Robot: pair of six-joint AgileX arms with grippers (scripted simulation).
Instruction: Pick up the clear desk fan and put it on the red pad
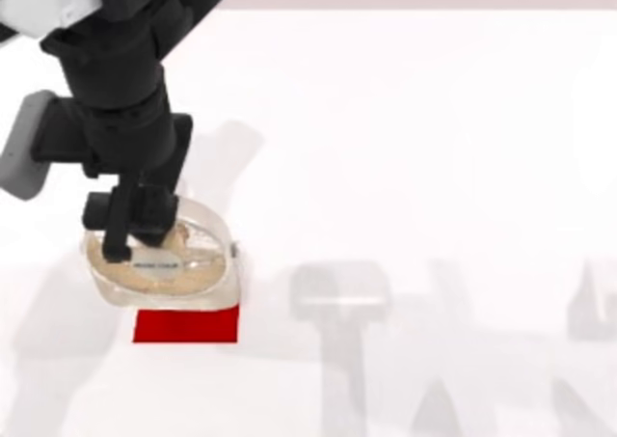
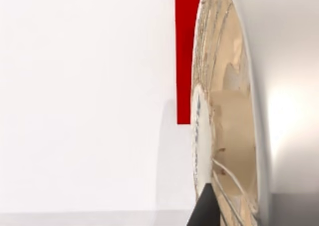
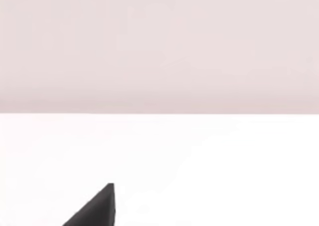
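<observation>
- The left gripper (image 1: pixel 135 227) reaches down from the upper left of the top view, at the left side of the table (image 1: pixel 415 148)
- Its dark fingers (image 1: pixel 154 220) are closed onto the clear desk fan (image 1: pixel 164 259), pinching the edge of the housing nearest the arm, so the fan is in its grasp
- The fan spreads out from the fingertips toward the near edge of the table, its beige-gold inside and pale hub facing up at the top camera
- In the top view the fan's far edge overlaps the red pad (image 1: pixel 186 325), hiding the part of the pad closest to the gripper
- Only a strip of the pad shows beyond the fan, on the side away from the fingers
- Whether the fan already touches the pad or hangs just over it cannot be told from these views
- The left wrist view looks along the fan (image 2: pixel 224 111) at close range, with its ribbed gold interior and rounded translucent shell filling one side
- A narrow red band of the pad (image 2: pixel 187 56) shows just past the fan's rim there, against the white table (image 2: pixel 79 111)
- One dark fingertip (image 2: pixel 205 208) lies against the fan in that view
- The right gripper (image 3: pixel 94 208) is parked away from the fan, only a dark tip showing in its own wrist view over bare table (image 3: pixel 209 166); how far it is open cannot be told
</observation>
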